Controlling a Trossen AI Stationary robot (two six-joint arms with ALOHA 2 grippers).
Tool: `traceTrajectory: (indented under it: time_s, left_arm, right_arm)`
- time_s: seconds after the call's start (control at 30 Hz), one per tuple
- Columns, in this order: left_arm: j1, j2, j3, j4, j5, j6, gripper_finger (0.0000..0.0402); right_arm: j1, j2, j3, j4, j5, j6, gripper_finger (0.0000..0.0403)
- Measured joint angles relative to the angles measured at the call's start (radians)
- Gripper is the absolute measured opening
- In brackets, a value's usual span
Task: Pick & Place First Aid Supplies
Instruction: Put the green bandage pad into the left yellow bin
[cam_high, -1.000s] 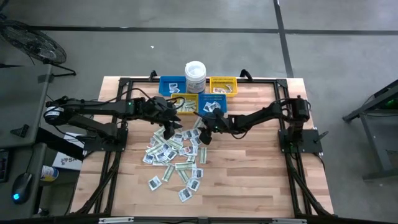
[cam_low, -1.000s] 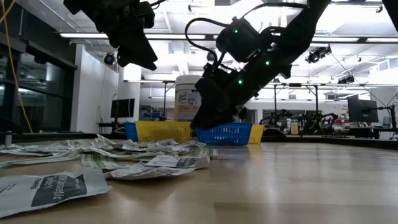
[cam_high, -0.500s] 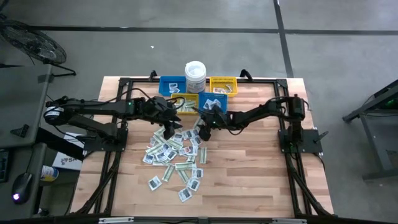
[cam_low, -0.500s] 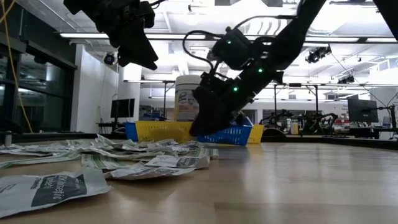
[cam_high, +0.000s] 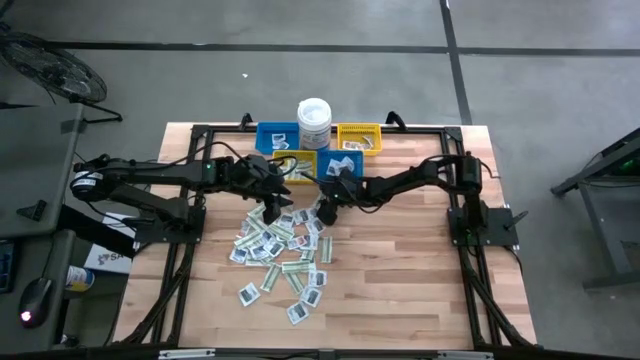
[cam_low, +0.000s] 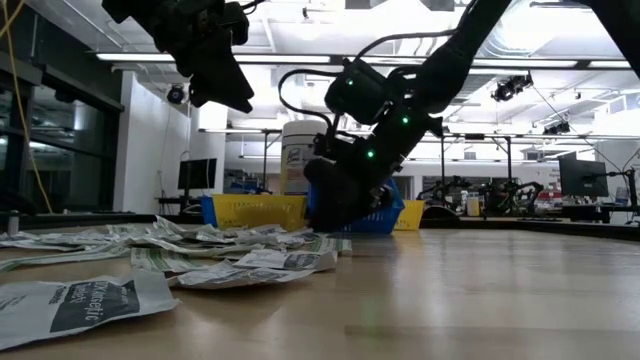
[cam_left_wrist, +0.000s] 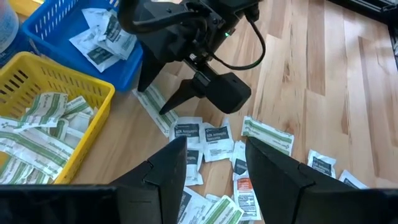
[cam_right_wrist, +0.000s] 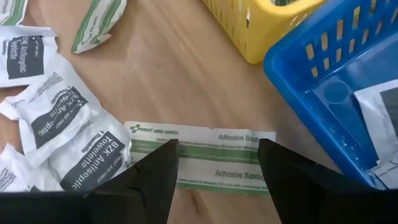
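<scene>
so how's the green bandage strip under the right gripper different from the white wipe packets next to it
The bandage strip is long, narrow and flat, with green bands and green print; the wipe packets are squarish, puffy and crinkled, white with a dark label. The strip lies alone on bare wood by the blue bin, between the open fingers of the right gripper; the packets overlap in a heap. Both are paper packets lying on the table.
</scene>
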Motion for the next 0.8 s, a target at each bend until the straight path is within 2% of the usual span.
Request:
traceTrajectory:
  time_s: [0.2,0.8]
  left_arm:
    - [0.0,0.0,0.0,-0.001,-0.002,0.0,0.0165]
    - [0.0,0.0,0.0,-0.002,-0.001,0.0,0.0165]
  right_arm:
    - [0.008,0.0,0.0,-0.008,0.001,0.002,0.0194]
    - [0.074,-0.023,-0.005,-0.039,-0.008,0.08,0.0017]
